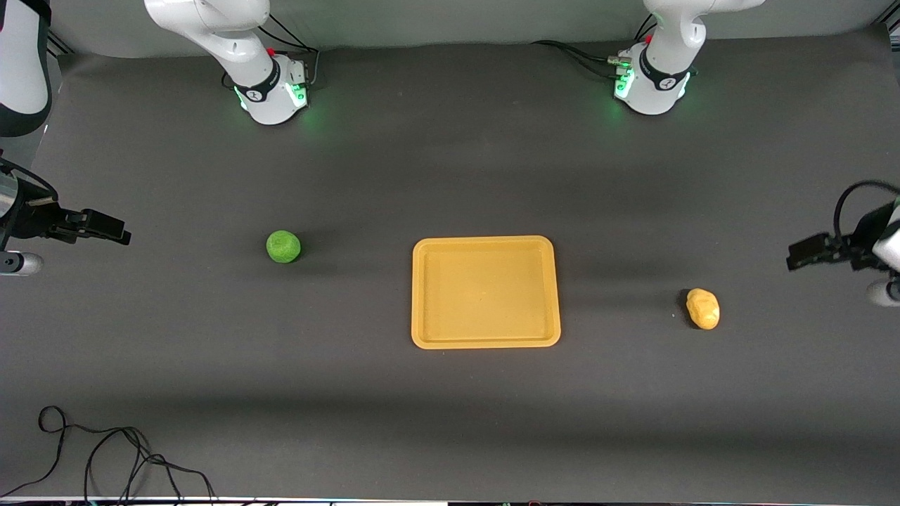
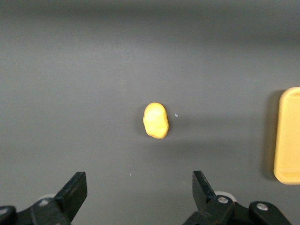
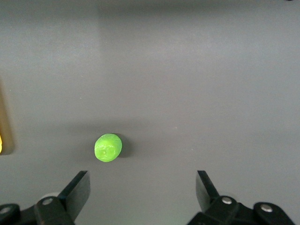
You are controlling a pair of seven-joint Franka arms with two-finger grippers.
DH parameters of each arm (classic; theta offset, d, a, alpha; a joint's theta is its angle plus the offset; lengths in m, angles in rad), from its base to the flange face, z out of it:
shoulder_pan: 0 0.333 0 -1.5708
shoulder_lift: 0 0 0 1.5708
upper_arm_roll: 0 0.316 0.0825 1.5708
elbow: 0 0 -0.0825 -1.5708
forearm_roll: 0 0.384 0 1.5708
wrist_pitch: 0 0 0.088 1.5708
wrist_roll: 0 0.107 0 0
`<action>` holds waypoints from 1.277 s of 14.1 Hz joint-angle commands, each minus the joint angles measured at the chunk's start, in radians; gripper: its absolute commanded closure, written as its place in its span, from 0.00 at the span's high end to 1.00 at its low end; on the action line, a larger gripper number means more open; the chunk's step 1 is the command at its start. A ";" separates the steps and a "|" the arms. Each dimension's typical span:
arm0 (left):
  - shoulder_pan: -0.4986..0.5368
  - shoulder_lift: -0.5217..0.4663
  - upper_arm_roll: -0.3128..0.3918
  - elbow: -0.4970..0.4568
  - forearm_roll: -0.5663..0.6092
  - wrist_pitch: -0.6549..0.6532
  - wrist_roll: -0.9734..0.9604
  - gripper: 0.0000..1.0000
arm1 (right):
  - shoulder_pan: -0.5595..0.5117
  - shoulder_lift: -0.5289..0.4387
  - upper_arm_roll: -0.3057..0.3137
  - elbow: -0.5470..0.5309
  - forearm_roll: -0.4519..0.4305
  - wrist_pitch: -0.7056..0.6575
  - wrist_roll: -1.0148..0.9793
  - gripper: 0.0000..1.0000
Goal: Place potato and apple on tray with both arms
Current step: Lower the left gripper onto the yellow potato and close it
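The green apple [image 1: 283, 247] lies on the dark table toward the right arm's end. The orange-yellow tray [image 1: 485, 292] lies flat in the middle with nothing on it. The yellow-tan potato [image 1: 703, 308] lies toward the left arm's end. My right gripper [image 1: 121, 236] hangs open and empty at its end of the table, apart from the apple. My left gripper [image 1: 794, 256] hangs open and empty at its end, apart from the potato. The left wrist view shows the potato [image 2: 155, 120], the tray's edge [image 2: 288, 136] and the open left gripper [image 2: 139, 190]. The right wrist view shows the apple [image 3: 108, 147] and the open right gripper [image 3: 143, 187].
The arm bases [image 1: 271, 91] [image 1: 650, 84] stand at the table's edge farthest from the front camera. A loose black cable [image 1: 105, 457] lies at the near edge toward the right arm's end. A dark mat covers the table.
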 commanded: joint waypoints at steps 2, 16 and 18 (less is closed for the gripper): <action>0.018 0.050 0.004 -0.271 -0.017 0.385 0.009 1.00 | 0.001 -0.016 0.000 -0.012 0.001 0.000 -0.019 1.00; -0.034 0.291 -0.001 -0.362 -0.016 0.579 -0.048 0.65 | -0.004 -0.011 0.000 -0.014 0.001 0.000 -0.021 1.00; -0.038 0.297 -0.001 -0.352 -0.013 0.579 -0.050 0.45 | -0.004 -0.011 0.000 -0.014 0.001 0.000 -0.021 1.00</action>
